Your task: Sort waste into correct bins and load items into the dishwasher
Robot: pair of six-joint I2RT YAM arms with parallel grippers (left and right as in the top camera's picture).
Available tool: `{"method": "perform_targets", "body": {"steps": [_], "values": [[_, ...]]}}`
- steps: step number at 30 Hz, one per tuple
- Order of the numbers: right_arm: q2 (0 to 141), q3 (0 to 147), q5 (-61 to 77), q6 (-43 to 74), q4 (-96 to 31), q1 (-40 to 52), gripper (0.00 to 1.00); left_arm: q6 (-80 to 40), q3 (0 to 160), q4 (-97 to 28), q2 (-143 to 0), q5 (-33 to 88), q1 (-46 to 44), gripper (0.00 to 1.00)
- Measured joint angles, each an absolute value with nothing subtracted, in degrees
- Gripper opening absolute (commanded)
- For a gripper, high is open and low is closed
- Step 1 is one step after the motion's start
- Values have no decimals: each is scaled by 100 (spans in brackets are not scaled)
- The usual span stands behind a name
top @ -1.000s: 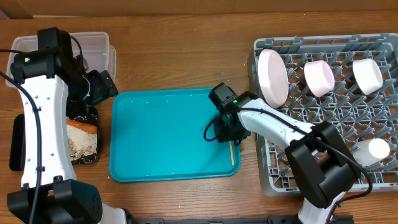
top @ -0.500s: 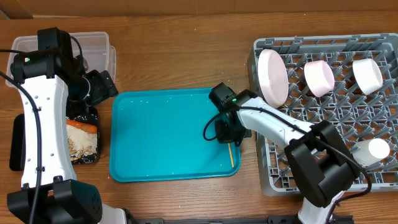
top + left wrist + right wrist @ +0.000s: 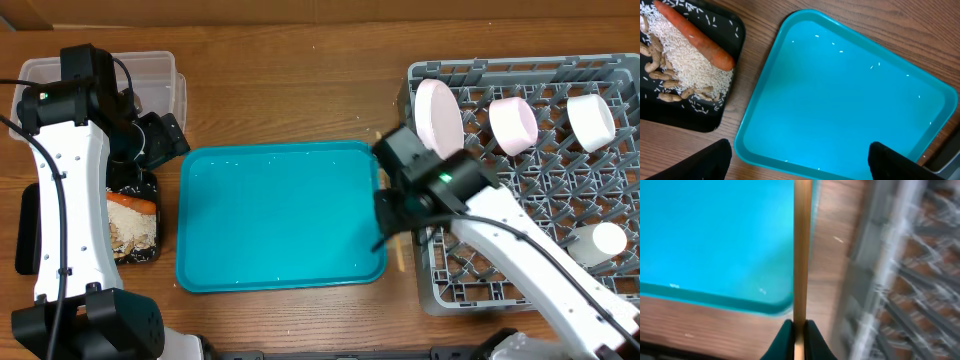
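My right gripper [image 3: 396,222] is shut on a thin wooden chopstick [image 3: 801,255], held over the gap between the teal tray [image 3: 270,215] and the grey dish rack [image 3: 425,290]. In the right wrist view the gripper [image 3: 800,328] pinches the stick, which runs straight up the frame. The rack holds a pale pink plate, a pink bowl, a white bowl and a cup [image 3: 605,240]. My left gripper [image 3: 165,138] is open and empty beside the black tray [image 3: 150,255], which holds a carrot [image 3: 695,35], rice and peanut shells [image 3: 655,75]. The wrappers do not show.
The clear tub [image 3: 150,75] stands at the back left, partly hidden by my left arm. The teal tray [image 3: 840,100] holds only a few rice grains. Wooden tabletop lies between the tray and the rack.
My right gripper has lifted the chopstick off the teal tray's right side and moved right, to the gap beside the rack. The left arm has not moved.
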State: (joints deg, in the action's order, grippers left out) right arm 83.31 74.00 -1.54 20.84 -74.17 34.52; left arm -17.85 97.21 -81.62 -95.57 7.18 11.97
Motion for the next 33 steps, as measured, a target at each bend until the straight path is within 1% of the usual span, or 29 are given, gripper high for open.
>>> {"method": "perform_targets", "body": {"steps": [2, 5, 15, 19, 20, 22, 23, 33], "values": [[8302, 7400, -412, 2045, -7699, 3376, 6, -1782, 9721, -8165, -9557, 720, 1197, 89], [8320, 7336, -716, 1857, -7778, 3175, 6, -1782, 9721, -8167, -9557, 720, 1197, 89], [8322, 6667, -1007, 1549, -7404, 2405, 7, -1785, 9721, -8189, -9557, 718, 1197, 89], [8322, 6584, -998, 1487, -7262, 2388, 17, -1782, 9721, -8189, -9557, 720, 1197, 89], [8322, 6560, -1000, 1483, -7212, 2388, 22, -1782, 9721, -8189, -9557, 718, 1197, 89], [8322, 6508, -1007, 1483, -7140, 2388, 36, -1785, 9721, -8189, -9557, 718, 1197, 89], [8322, 6471, -998, 1492, -7126, 2388, 39, -1785, 9721, -8189, -9557, 720, 1197, 89], [8326, 6447, -902, 1479, -7179, 2388, 38, -1785, 9721, -8189, -9557, 718, 1197, 89]]}}
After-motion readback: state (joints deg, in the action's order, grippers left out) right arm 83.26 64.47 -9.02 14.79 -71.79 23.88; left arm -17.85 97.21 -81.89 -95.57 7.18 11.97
